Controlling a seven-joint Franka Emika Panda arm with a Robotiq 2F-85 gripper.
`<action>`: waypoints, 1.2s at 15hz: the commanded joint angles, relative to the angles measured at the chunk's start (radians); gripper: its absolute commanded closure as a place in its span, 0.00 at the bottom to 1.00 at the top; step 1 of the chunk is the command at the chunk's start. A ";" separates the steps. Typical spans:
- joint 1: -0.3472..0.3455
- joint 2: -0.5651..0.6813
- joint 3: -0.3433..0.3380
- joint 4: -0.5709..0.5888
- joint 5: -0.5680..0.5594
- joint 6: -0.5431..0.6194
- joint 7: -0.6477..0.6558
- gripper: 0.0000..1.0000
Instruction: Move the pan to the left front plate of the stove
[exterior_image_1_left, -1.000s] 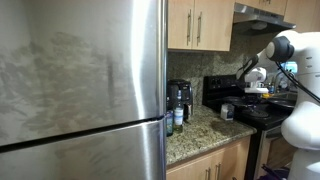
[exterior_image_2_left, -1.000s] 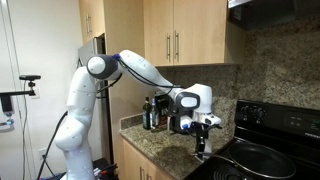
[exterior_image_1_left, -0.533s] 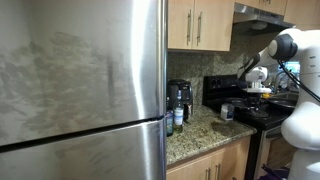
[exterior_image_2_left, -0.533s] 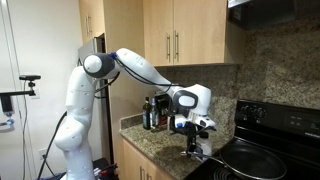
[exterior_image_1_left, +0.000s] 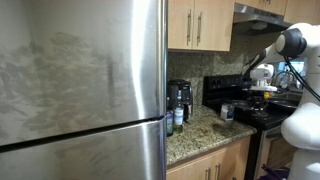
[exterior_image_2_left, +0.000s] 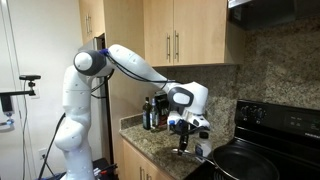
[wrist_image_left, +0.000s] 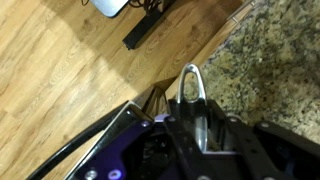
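Note:
The dark pan (exterior_image_2_left: 248, 166) sits on the black stove (exterior_image_2_left: 285, 120) at the lower right of an exterior view. Its metal handle (wrist_image_left: 191, 88) points off the stove toward the granite counter. My gripper (exterior_image_2_left: 184, 138) is shut on that handle, with the fingers either side of it in the wrist view (wrist_image_left: 190, 128). In an exterior view the gripper (exterior_image_1_left: 262, 87) hangs over the stove (exterior_image_1_left: 228, 92); the pan itself is hard to make out there.
A big steel fridge (exterior_image_1_left: 80, 90) fills the near side. A black coffee maker (exterior_image_1_left: 178, 100) and bottles (exterior_image_2_left: 150, 113) stand on the granite counter (exterior_image_1_left: 198, 131). Wooden cabinets hang above. A wood floor (wrist_image_left: 60, 70) lies below the counter edge.
My gripper has moved sideways away from the stove's back panel toward the counter, drawing the pan's handle along with it.

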 joint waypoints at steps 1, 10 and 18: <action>-0.029 -0.144 -0.021 -0.117 0.031 -0.061 -0.011 0.95; -0.039 -0.178 -0.045 -0.192 0.118 -0.059 0.023 0.95; -0.064 -0.128 -0.072 -0.147 0.150 0.028 0.150 0.95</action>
